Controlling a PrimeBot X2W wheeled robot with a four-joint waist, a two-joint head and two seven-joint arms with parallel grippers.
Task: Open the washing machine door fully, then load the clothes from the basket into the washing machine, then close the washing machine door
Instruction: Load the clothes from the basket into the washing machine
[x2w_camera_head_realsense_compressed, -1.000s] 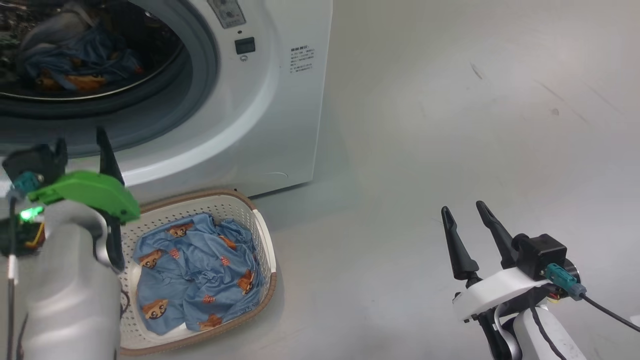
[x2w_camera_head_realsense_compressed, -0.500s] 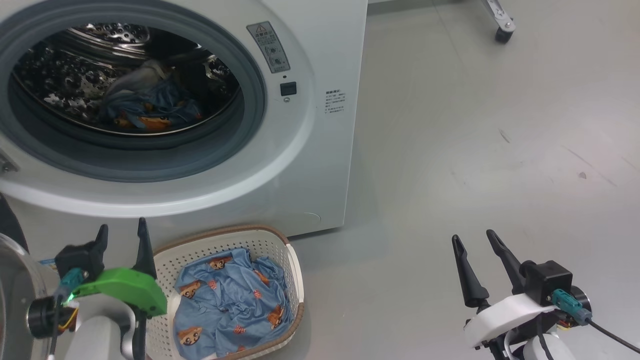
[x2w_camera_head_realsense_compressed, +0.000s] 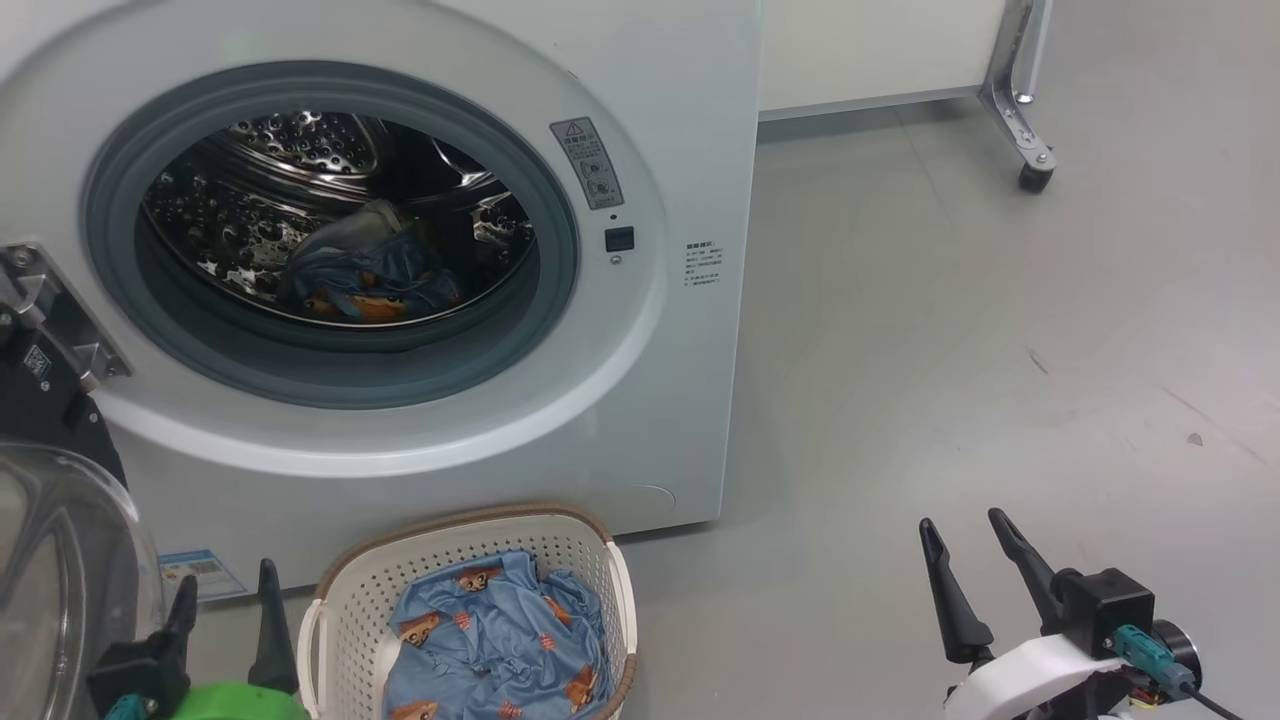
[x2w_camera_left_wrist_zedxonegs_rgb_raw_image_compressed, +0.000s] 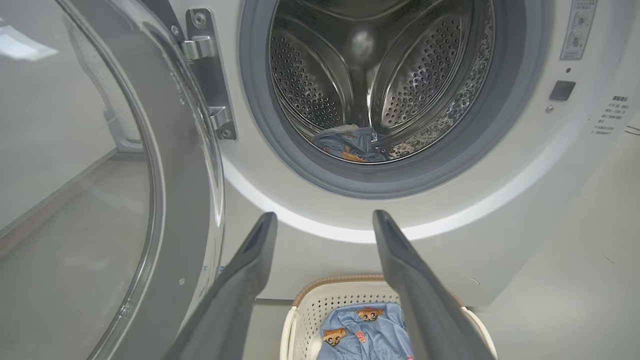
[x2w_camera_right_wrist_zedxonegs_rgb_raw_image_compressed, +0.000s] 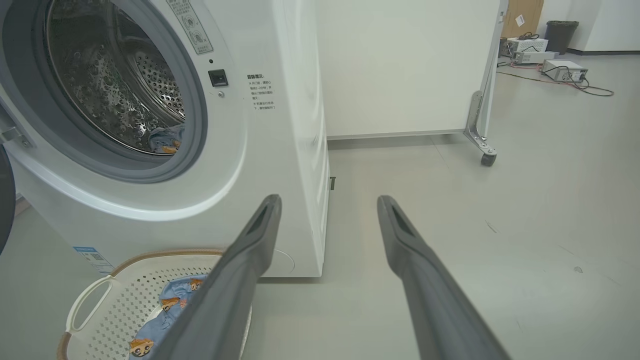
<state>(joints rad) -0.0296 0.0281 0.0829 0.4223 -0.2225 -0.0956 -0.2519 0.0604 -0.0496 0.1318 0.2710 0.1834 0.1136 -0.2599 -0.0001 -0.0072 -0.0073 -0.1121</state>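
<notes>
Looking down from the head: left gripper (x2w_camera_head_realsense_compressed: 227, 575) at 7 o'clock, fingers spread wide, empty; right gripper (x2w_camera_head_realsense_compressed: 960, 520) at 4 o'clock, spread and empty above the floor (x2w_camera_head_realsense_compressed: 950, 350). At 6 o'clock, just beside the left gripper, the basket (x2w_camera_head_realsense_compressed: 352, 600): cream, perforated, brown-rimmed, holding light-blue clothes (x2w_camera_head_realsense_compressed: 490, 640) printed with orange-brown figures. Swung out at 8 o'clock, the washing machine door (x2w_camera_head_realsense_compressed: 50, 560): clear bulging glass, black rim. Beyond, the washing machine (x2w_camera_head_realsense_compressed: 690, 120), white, mouth open at 11 o'clock, more blue fabric low in the steel drum (x2w_camera_head_realsense_compressed: 300, 150).
</notes>
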